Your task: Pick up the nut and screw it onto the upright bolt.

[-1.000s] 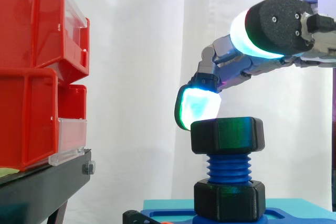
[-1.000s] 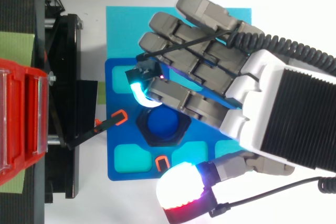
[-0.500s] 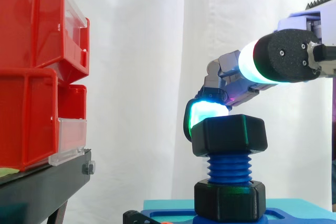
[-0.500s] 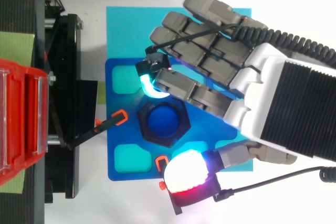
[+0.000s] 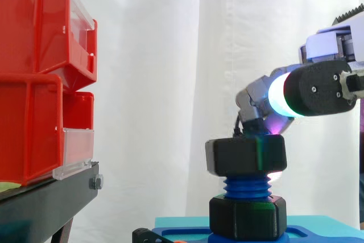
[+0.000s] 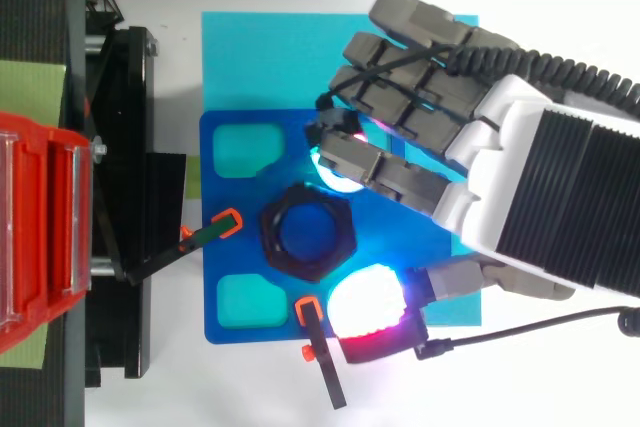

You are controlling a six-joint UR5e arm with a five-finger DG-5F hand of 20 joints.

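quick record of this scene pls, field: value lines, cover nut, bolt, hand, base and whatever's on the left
nut: black hex nut, threaded on the upper part of the bolt, roughly level
bolt: blue bolt, upright, bare threads showing below the nut
bolt foot: black hex collar around the bolt's bottom
base: blue plate with cyan recesses
hand: hand right beside the nut, reaching from the right in the side view; grip on the nut unclear
left side: red bins on a black stand
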